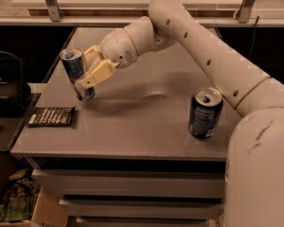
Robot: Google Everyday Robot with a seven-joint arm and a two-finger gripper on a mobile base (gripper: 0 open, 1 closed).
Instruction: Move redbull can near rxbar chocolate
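One grey table (142, 126), centre of scene. White arm (203, 56) enters from near right and reaches across to far left of table. Wide dark blue can (205, 113) upright at right side, well apart from other items. Redbull can (74, 64) at left side, tilted, top leaning left; contact between base and surface cannot be determined. Rxbar chocolate (51, 116) flat at left edge, near side of redbull can, close but apart. Gripper (84, 69) at left side, fingers pinching redbull can mid-body.
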